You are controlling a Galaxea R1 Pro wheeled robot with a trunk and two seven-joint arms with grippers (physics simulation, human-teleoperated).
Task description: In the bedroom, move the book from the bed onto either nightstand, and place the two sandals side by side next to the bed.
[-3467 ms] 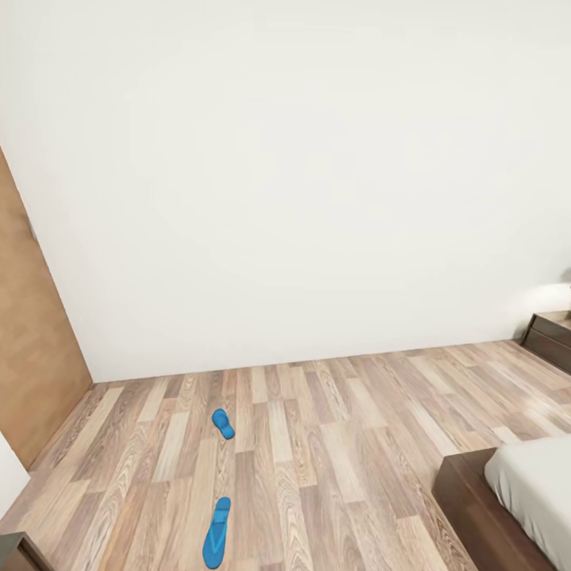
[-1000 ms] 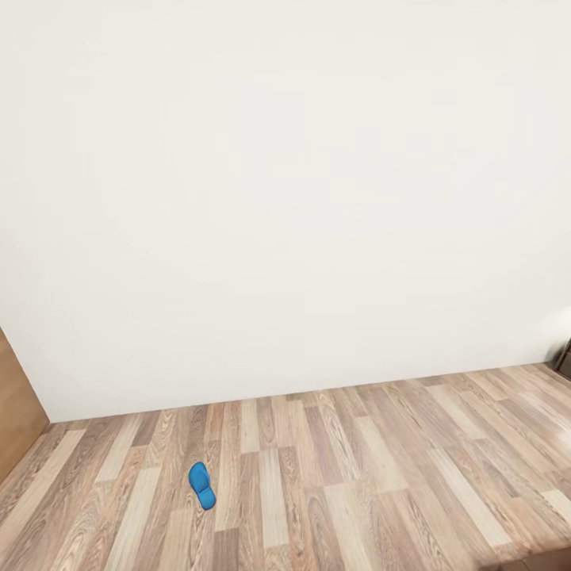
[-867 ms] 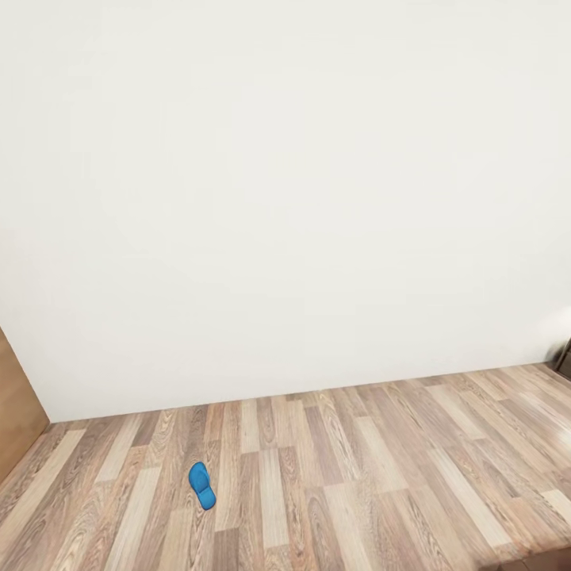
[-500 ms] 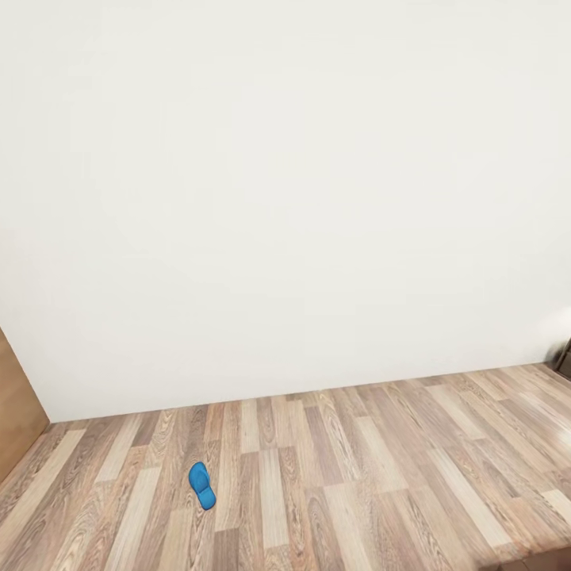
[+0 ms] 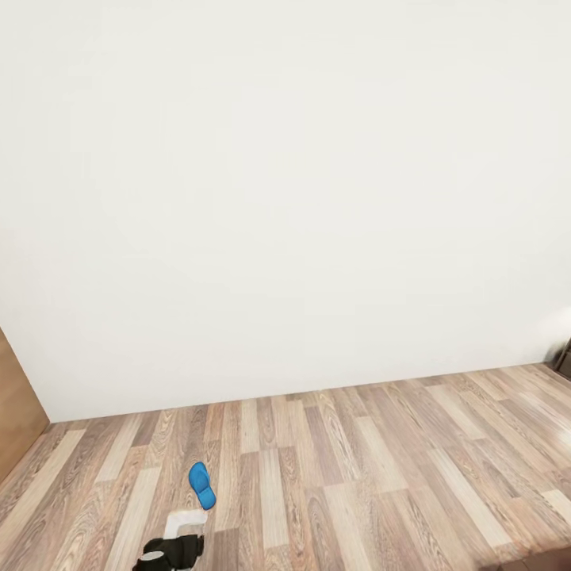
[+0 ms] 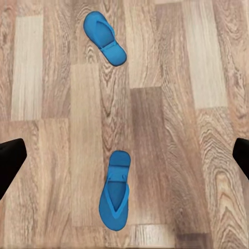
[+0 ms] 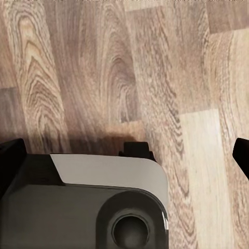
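Two flat bright blue sandals lie on the grey-brown wood-plank floor [image 6: 155,129] in the left wrist view, both in the open space between the left gripper's [image 6: 124,158] black fingers [image 6: 10,161], which stand spread wide apart at opposite borders of that view. The nearer sandal [image 6: 115,194] lies lengthwise between the fingers, touching neither; the farther sandal [image 6: 105,37] lies well beyond it, turned at an angle. Bare planks separate the two sandals and surround each on all sides.

In the head view, one blue sandal [image 5: 201,484] rests on the floor, clear of the plain white wall [image 5: 285,198] behind it. A brown wooden panel [image 5: 16,412] borders the floor at one side, and a sliver of dark brown furniture [image 5: 565,358] shows at the opposite border. The planks between these edges are unobstructed. A black-and-white part of the left arm [image 5: 174,547] shows at the lower border, just short of that sandal. It was not there half a second ago; sandal, wall and floor edges match the earlier frame.

In the right wrist view, the right gripper's [image 7: 124,155] dark fingers [image 7: 10,155] are likewise spread, holding nothing, above a grey rounded robot housing [image 7: 104,202] and bare floor.
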